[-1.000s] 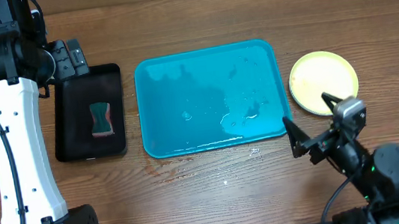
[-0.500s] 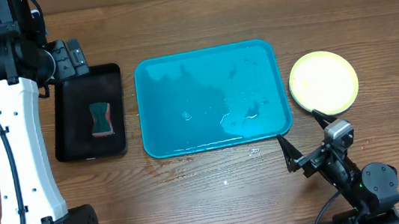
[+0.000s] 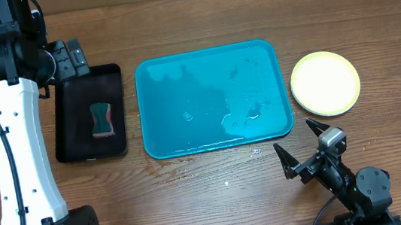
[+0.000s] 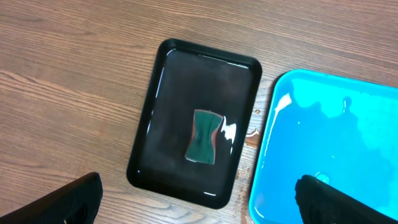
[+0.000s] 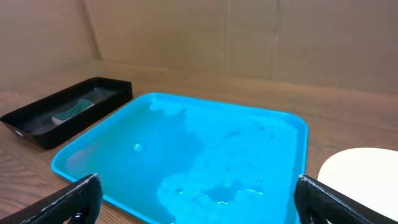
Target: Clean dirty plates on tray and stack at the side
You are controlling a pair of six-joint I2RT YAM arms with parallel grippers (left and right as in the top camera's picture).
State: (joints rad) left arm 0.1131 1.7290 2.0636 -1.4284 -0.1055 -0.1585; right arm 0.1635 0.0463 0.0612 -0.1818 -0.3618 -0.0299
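Your plate, yellow-green rim, pale clean face, ahead-right of your right gripper, jaws wide and empty, wet teal tray ahead-left, gripper farther back from plate than a second ago.

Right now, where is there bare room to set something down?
Bare wood: the wide strip beyond the tray and plate, and in front of the black tray. The tray holds only water. Tight: gaps either side of the tray.
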